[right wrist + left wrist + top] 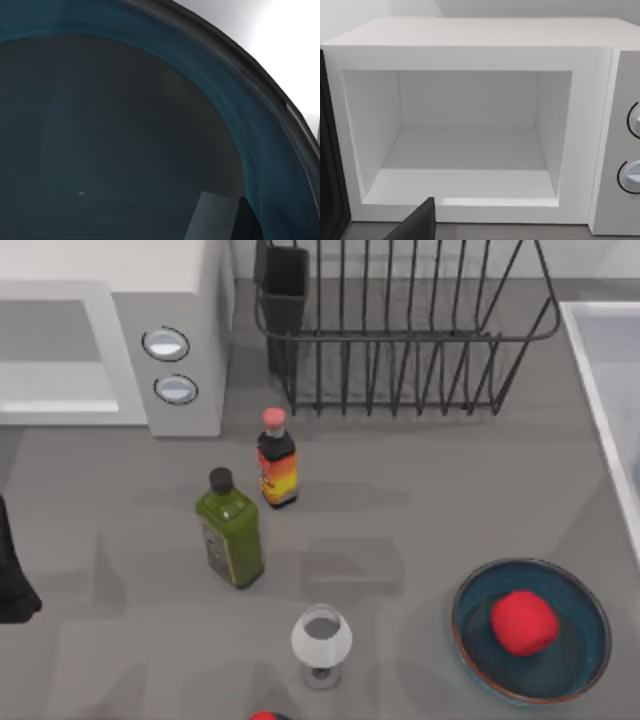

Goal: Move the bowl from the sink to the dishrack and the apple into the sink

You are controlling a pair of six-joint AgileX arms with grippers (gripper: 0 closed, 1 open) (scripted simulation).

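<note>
1 apple point(523, 622) inside 1 bowl point(580, 665) on table, 2 bottles point(233, 530), 1 dishrack point(400, 335); pincer states indiscernible.

Open tabletop point(420, 510) lies between dishrack point(400, 340) and bowl point(530, 630); bottles point(250, 510) crowd the left.

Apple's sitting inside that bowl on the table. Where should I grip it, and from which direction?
Grip the apple across its widest part, coming straight down from above. It lies in the bowl, whose raised wall blocks any sideways approach; its rounded top is open, so the fingers should probably straddle its middle.
</note>
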